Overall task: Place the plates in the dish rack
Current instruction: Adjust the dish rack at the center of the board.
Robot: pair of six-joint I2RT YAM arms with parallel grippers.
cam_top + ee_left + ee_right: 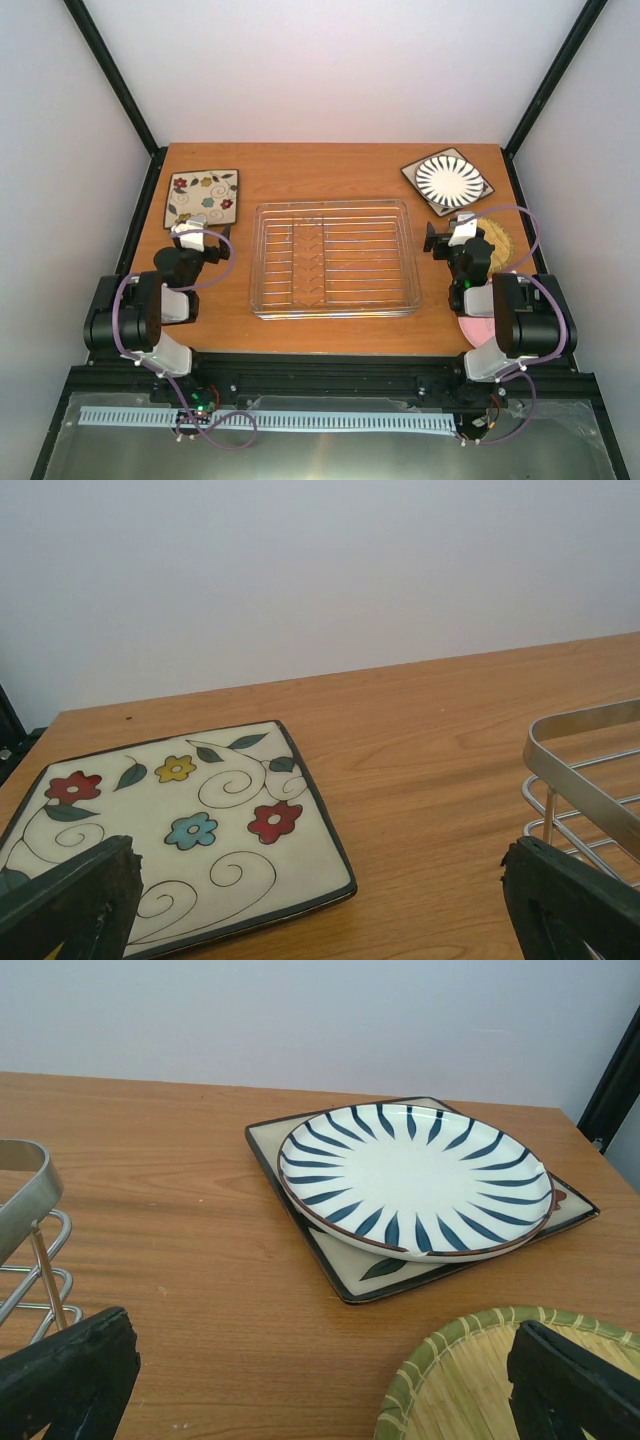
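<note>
The silver wire dish rack (334,312) sits mid-table with nothing in it. A square white floral plate (203,197) with a dark rim lies at the back left. My left gripper (195,226) hovers open at its near edge, seen in the left wrist view as the plate (180,830) ahead of my gripper (325,900). At the back right a round plate with dark radial stripes (415,1175) rests on a square dark-rimmed plate (370,1270). My right gripper (320,1380) stands open just short of them, over the edge of a round woven plate (470,1390). A pink plate (478,325) lies partly hidden under the right arm.
The rack's corner shows at the right of the left wrist view (580,750) and at the left of the right wrist view (30,1200). Black frame posts (540,90) rise at the table's back corners. White walls enclose the table.
</note>
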